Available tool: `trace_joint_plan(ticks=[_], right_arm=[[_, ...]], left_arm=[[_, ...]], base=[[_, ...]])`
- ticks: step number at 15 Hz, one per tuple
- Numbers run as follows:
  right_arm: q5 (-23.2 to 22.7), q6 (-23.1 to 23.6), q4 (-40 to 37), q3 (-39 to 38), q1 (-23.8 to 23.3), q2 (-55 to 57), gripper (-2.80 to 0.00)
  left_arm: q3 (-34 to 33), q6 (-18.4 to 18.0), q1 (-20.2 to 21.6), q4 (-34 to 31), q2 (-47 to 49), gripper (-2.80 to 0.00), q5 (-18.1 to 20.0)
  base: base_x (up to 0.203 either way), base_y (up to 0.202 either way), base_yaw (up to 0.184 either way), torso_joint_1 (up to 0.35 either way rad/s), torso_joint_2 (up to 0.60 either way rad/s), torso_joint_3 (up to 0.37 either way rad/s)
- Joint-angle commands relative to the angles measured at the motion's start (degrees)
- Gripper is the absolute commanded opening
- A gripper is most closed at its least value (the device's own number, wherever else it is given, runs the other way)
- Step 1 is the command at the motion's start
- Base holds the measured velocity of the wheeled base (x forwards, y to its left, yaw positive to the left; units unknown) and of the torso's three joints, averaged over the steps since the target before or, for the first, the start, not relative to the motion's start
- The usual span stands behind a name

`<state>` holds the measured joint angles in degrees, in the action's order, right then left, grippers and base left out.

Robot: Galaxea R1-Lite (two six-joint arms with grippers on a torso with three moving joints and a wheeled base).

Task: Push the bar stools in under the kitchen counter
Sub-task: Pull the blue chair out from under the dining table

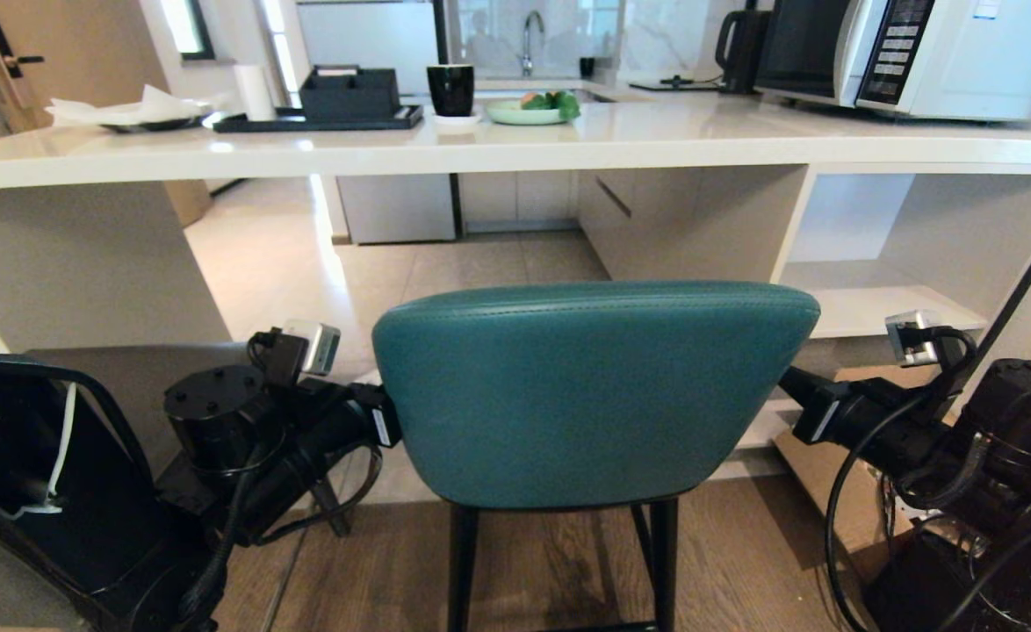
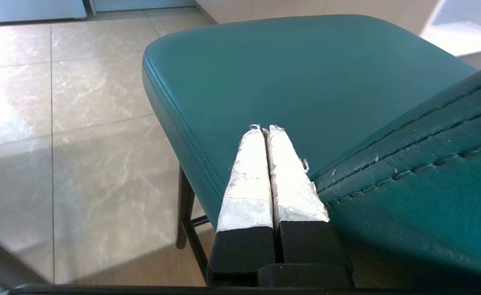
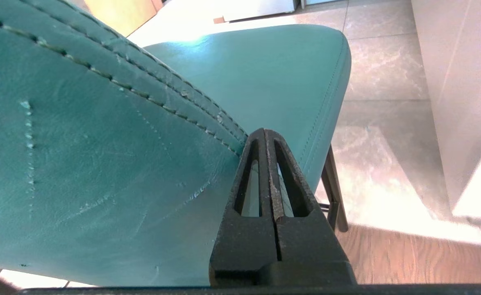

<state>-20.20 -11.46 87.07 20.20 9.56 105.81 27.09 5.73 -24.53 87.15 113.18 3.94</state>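
Both pincers, left and right, fingers together, against teal stool's back edges.

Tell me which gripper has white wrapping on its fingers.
The left gripper: its shut fingers are wrapped in white, beside the teal stool's left back edge. The right gripper's fingers are bare black, shut at the stool's right side.

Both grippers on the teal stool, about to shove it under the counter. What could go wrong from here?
1. Both the left gripper and right gripper are shut and only flank the teal stool at its backrest edges, gripping nothing; it could slip or twist.
2. The contact is high above the black legs, so the stool may tip.
3. The white shelving sits close on the right; a skewed push could hit it.
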Motion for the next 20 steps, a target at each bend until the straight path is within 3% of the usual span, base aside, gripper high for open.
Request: trace_joint_plan(ticks=[1, 6, 11, 13, 15, 17, 20], right_arm=[[-0.1, -0.05, 0.6, 0.02, 0.02, -0.26, -2.8], [-0.1, -0.14, 0.6, -0.16, -0.12, -0.08, -2.8], [0.04, -0.32, 0.6, 0.02, -0.81, -0.26, -2.8], [1.19, -0.37, 0.6, 0.35, -3.52, -0.4, -2.8], [1.06, -0.45, 0.6, 2.04, -9.51, -0.55, -2.8], [-1.9, -0.57, 0.6, 2.0, -13.59, -0.68, -2.8], [-2.48, -0.44, 0.6, -0.3, -12.23, -2.0, -2.8]], left_arm=[[-0.02, -0.02, 0.01, 0.51, -0.24, -2.8, 0.02], [-0.11, -0.02, -0.7, 0.51, -0.15, -2.8, -0.6], [-1.37, -0.02, 0.0, 0.51, -1.1, -2.8, -0.75], [-2.85, -0.02, 3.04, 0.51, -2.45, -2.8, -0.92], [-3.39, 0.05, 8.06, 0.51, -3.85, -2.8, -0.77], [-4.66, 0.23, 12.17, 0.51, -5.88, -2.8, 0.08], [-5.7, 0.11, 10.76, 0.51, -6.27, -2.8, 0.04]], base=[[-0.196, 0.0, 0.001, 0.002, 0.01, 0.0], [-0.17, 0.0, -0.002, 0.002, 0.0, 0.002], [0.0, 0.0, 0.0, 0.0, 0.0, 0.0], [0.0, 0.0, 0.0, 0.0, 0.0, 0.0], [0.0, 0.0, 0.0, 0.0, 0.0, 0.0], [0.0, 0.0, 0.0, 0.0, 0.0, 0.0], [0.0, 0.0, 0.0, 0.0, 0.0, 0.0]])
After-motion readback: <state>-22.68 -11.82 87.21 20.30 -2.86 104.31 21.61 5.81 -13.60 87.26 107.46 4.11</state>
